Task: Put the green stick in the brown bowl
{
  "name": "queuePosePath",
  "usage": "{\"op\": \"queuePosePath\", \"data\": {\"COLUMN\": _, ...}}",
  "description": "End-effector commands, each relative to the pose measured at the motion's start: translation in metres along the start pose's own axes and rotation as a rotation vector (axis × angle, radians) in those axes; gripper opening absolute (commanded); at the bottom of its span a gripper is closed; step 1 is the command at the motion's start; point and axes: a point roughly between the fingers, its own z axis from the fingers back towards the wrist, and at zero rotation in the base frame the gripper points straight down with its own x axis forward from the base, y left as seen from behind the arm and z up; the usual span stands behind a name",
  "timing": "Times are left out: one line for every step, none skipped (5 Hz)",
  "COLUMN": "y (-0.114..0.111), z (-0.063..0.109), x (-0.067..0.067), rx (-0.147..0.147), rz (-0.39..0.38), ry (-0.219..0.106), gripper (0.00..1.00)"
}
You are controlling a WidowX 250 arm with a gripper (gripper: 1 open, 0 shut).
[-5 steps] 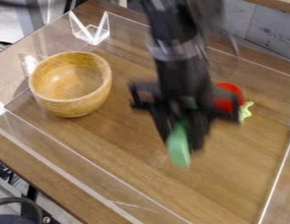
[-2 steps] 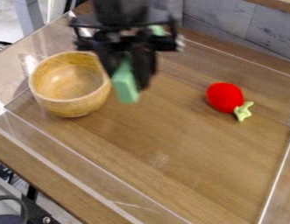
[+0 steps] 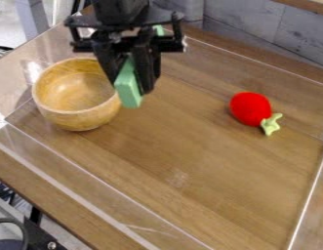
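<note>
The green stick (image 3: 127, 86) is in the grip of the robot's jaws (image 3: 126, 64). The jaws are shut tight on its top end. The rest of the stick hangs down below them, out in the open, so most of it can be seen. It is light green, long and thin, and it points almost straight down, with just a little tilt. The black robot arm (image 3: 122, 27) comes in from the top of the picture and reaches down to it. The brown bowl (image 3: 75, 95) is just to the left of the stick in the picture. It is round and made of wood, and its inside is smooth and pale. The stick looks very near the right side of the bowl's rim, but I cannot tell if the two touch. The bottom end of the stick shows beside the bowl, not down inside it. The bowl sits on the wooden worktop (image 3: 190, 161). Well apart from them, on the right side, a red strawberry toy (image 3: 251, 108) lies on the worktop, with its little green leaves (image 3: 270, 124) pointing down and to the right.
</note>
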Motion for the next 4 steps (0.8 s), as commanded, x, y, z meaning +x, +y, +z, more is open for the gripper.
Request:
{"op": "queuePosePath", "data": {"y": 0.0015, "z": 0.0088, "x": 0.0117, "rx": 0.005, "rz": 0.009, "ry": -0.045, "gripper": 0.00}}
{"op": "queuePosePath", "data": {"y": 0.0009, "z": 0.0066, "x": 0.0147, "rx": 0.011, "rz": 0.028, "ry": -0.048, "gripper": 0.00}}
{"op": "queuePosePath", "data": {"y": -0.0017, "z": 0.0037, "x": 0.0170, "rx": 0.017, "rz": 0.046, "ry": -0.052, "gripper": 0.00}}
{"op": "queuePosePath", "data": {"y": -0.0046, "z": 0.0005, "x": 0.0196, "rx": 0.024, "rz": 0.066, "ry": -0.057, "gripper": 0.00}}
